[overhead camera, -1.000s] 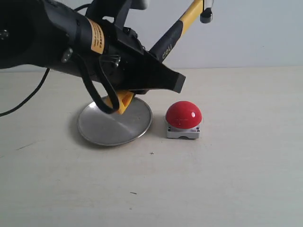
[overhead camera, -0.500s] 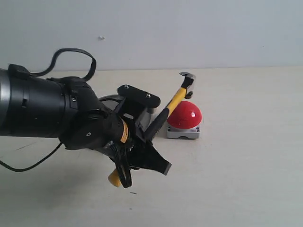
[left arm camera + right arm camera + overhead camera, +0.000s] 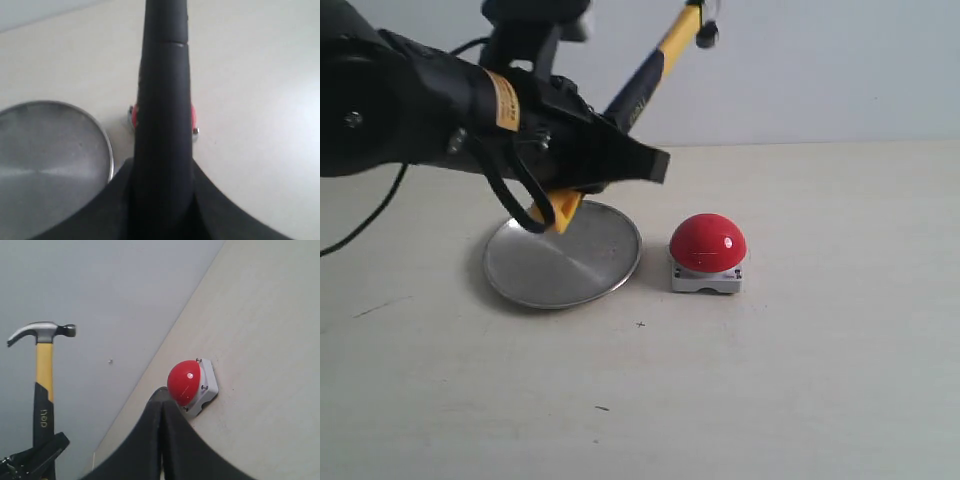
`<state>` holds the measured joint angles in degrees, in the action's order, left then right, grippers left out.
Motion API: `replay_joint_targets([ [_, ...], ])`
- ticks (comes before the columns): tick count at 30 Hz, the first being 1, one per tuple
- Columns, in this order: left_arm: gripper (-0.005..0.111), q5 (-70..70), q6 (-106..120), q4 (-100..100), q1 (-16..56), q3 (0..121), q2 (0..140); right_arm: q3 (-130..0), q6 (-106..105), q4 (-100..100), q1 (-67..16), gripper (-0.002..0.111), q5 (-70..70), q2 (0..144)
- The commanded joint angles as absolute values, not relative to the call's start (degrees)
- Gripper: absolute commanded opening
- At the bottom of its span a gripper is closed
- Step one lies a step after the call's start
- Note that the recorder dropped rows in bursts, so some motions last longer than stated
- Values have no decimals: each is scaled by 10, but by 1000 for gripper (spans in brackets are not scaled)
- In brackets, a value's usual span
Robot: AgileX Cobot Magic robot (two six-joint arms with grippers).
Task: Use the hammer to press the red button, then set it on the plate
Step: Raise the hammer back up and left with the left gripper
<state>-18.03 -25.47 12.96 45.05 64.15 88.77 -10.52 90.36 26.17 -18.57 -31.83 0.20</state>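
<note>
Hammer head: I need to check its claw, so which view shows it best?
Right wrist view: the hammer head stands in full profile against the wall. The exterior view crops it at the top edge; the left wrist view shows only the black handle.

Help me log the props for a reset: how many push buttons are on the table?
1. The red button sits on the table, just right of the plate in the exterior view, not touching it. The left arm hides some table behind the plate.
</note>
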Motion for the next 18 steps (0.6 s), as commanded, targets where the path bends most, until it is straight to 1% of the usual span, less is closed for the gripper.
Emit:
replay_joint_targets([
  [1,0,-99,-257,91,391,584,854,-103,900,264,-185,0,-316,3],
  [5,0,-76,-255,66,335,522,854,-103,900,267,-185,0,-316,3],
  [10,0,-191,-160,24,272,520,847,-103,900,268,-185,0,-316,3],
  [12,0,-204,-87,-41,252,520,844,-103,900,269,-185,0,-316,3],
  [14,0,-196,75,-210,229,520,844,-103,900,269,-185,0,-316,3],
  [18,0,-183,267,-438,209,520,844,-103,900,269,-185,0,-316,3],
])
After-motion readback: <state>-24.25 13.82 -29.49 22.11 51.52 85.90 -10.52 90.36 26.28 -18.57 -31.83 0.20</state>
